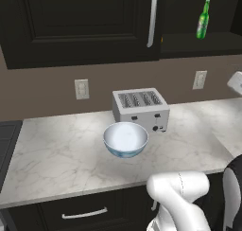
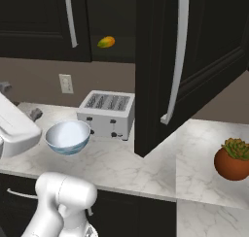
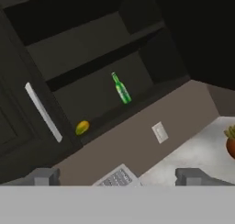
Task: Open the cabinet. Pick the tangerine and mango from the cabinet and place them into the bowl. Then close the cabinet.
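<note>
Hand view has my claw (image 3: 117,177) spread and empty, the cabinet (image 3: 92,62) open ahead. The mango (image 3: 82,127) lies up and left of the claw on the lowest shelf, a bottle (image 3: 120,88) further right. I'd approach level, straddling the mango. The bowl (image 1: 125,139) waits on the marble bench (image 1: 61,154) by the toaster (image 1: 140,109); no tangerine visible.

Cabinet (image 2: 194,46) was black, panelled, silver bar handles; right door swung wide open, left door (image 1: 80,22) shut. Mango (image 2: 106,42), small oval yellow-green with orange blush, lay on the lowest shelf inside, at its left end. Bowl (image 1: 125,139), glossy pale blue-white, sat upright and empty on the counter.
</note>
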Available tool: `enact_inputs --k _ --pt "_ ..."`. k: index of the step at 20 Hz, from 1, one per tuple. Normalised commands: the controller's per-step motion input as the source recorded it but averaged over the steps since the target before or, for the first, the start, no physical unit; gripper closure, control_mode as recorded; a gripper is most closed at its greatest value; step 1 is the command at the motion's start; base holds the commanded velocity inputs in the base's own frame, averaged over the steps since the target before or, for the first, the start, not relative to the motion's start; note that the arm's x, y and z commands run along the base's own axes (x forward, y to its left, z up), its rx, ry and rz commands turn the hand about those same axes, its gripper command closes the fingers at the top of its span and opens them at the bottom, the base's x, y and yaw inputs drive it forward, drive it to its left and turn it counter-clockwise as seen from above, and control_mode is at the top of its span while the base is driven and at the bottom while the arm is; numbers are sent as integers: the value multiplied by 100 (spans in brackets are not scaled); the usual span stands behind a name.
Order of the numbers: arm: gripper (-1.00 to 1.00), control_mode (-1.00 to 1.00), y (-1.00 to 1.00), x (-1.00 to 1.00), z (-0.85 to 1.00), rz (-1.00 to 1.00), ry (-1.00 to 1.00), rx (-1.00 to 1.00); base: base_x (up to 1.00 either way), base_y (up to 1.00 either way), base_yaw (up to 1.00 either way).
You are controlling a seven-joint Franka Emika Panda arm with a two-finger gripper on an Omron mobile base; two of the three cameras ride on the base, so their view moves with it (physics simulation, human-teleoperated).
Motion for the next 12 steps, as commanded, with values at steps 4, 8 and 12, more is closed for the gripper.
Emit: enact_inputs --k 4,8,12 --pt "-100 -100 2 45 -8 1 -29 -4 0 0 0" --pt "-100 -100 12 51 0 0 -25 -4 0 0 0" --pt "-100 -100 23 68 0 0 -15 -5 0 0 0"
